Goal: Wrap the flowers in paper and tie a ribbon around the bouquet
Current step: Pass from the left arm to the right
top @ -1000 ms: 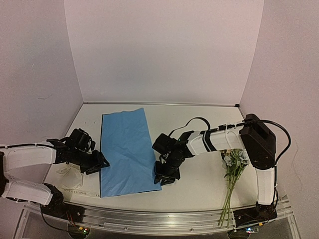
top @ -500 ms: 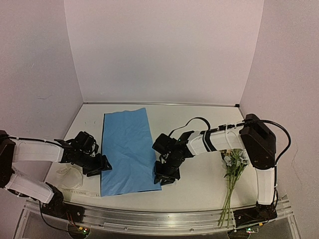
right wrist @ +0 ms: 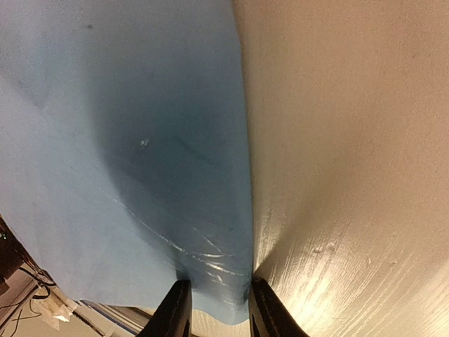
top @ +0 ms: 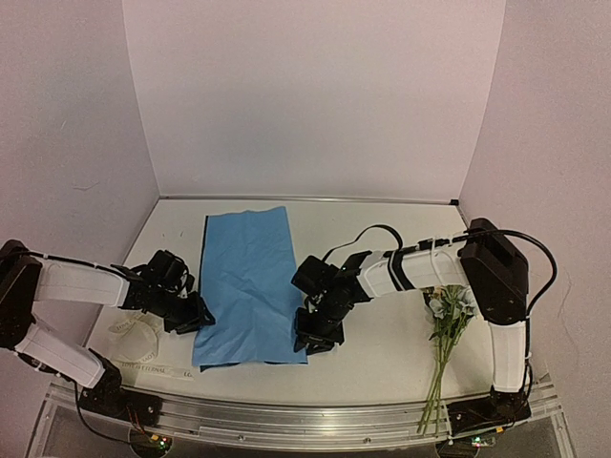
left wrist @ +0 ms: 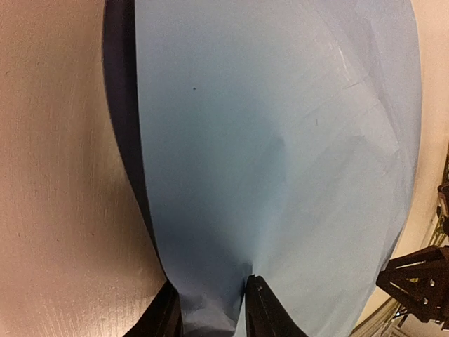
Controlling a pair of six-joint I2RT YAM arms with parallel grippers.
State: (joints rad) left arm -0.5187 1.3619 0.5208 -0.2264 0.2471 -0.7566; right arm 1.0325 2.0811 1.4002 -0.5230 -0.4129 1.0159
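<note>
Jaws on both arms stood narrow, each pinching the paper.

Top view: left gripper (top: 196,315) sat at the paper's (top: 248,277) left edge, twd the near corner. Right gripper (top: 315,342) sat on the near-right corner. Both tips were dark and small from up there, so the gaps couldn't be read in that view. Sheet lay lengthways on the table (top: 382,224), lighter face up, w/ a dark strip along its left edge. Flowers (top: 451,305) lay well apart at the right, beside the right arm, w/ stems running to the near edge and the lower ends hard to follow against the rail. Ribbon (top: 158,367) lay loose at near left, partly under the left arm, lettering unreadable.

Left wrist: fingertips (left wrist: 263,312) were cut off by the bottom edge, w/ the paper (left wrist: 280,140) edge caught btw them. Sheet bulged up off the table (left wrist: 56,175), w/ dark shade beneath on the left. A dark frame at bottom right was cut off and couldn't be identified.

Right wrist: fingertips (right wrist: 175,309) were again cropped at the bottom, w/ the creased paper (right wrist: 105,140) edge btw them. Bare table (right wrist: 351,140) showed on the right. Bottom-left corner held blurred dark clutter, not identifiable.
</note>
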